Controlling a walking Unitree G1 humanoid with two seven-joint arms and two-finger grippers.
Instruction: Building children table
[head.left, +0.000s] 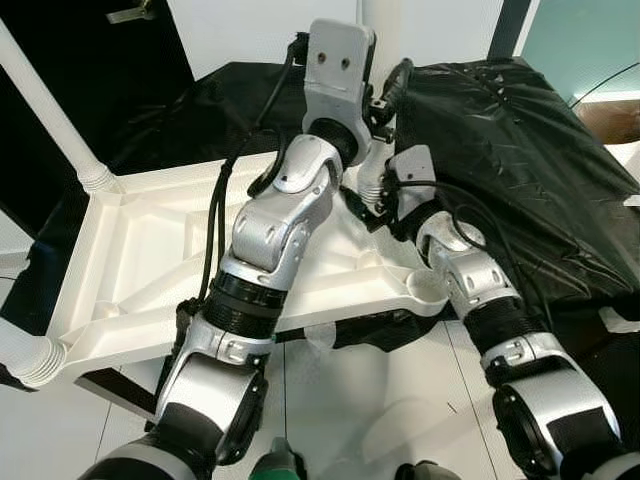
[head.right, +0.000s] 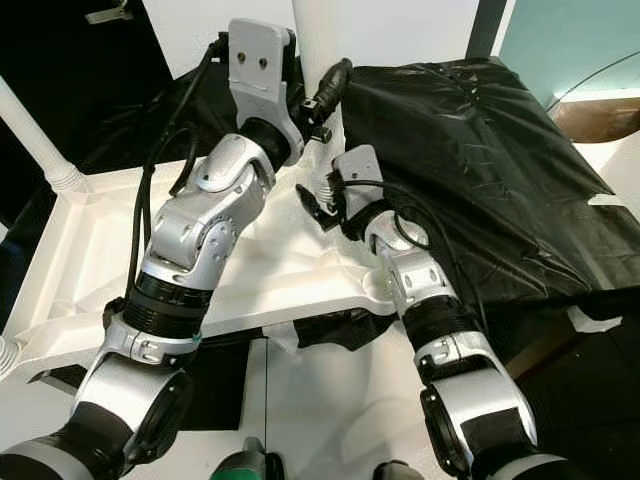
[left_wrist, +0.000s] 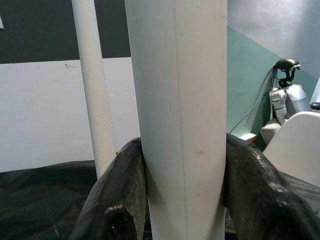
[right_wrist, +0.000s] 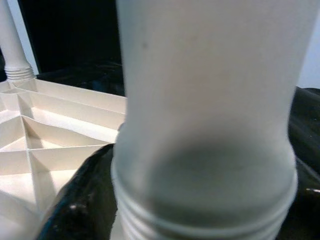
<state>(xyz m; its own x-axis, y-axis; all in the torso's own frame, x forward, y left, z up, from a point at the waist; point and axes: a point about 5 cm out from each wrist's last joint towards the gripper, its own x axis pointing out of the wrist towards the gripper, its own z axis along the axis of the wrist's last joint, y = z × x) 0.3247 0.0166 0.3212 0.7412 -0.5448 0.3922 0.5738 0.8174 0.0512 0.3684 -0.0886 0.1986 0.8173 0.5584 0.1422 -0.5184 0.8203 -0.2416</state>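
While two pincers (left_wrist: 182, 200) (right_wrist: 200, 200) clamp one leg (left_wrist: 175, 100).

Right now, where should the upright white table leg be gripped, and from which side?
Probably the smooth round shaft of the table leg, well above its threaded collar. It stands upright, so fingers close from opposite sides. The left gripper holds it so, approaching horizontally.
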